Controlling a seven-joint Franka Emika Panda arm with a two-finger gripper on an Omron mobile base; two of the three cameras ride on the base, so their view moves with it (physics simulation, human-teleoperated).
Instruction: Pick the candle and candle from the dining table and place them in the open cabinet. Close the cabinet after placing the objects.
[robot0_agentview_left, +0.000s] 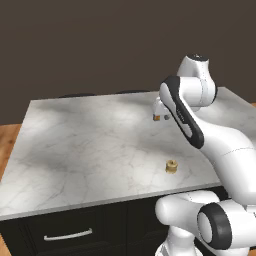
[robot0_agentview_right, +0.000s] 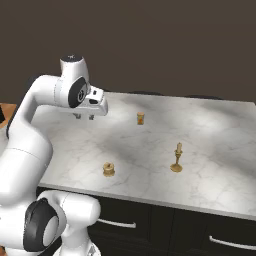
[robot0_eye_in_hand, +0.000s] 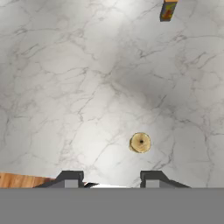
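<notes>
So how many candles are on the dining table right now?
2. The stubby candle sits near the front edge of the dining table, close to the arm's base. The taper candle in its brass holder stands further right. None seems hidden.

Soft, even rendered light, faint shadows mottling the marble dining table (robot0_agentview_left: 90, 140); slightly blurry.

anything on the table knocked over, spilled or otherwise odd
Nothing stands out. The taper candle stands upright in its brass holder, the stubby candle sits flat near the marble table's front edge, and a small orange item stands upright farther back.
</notes>
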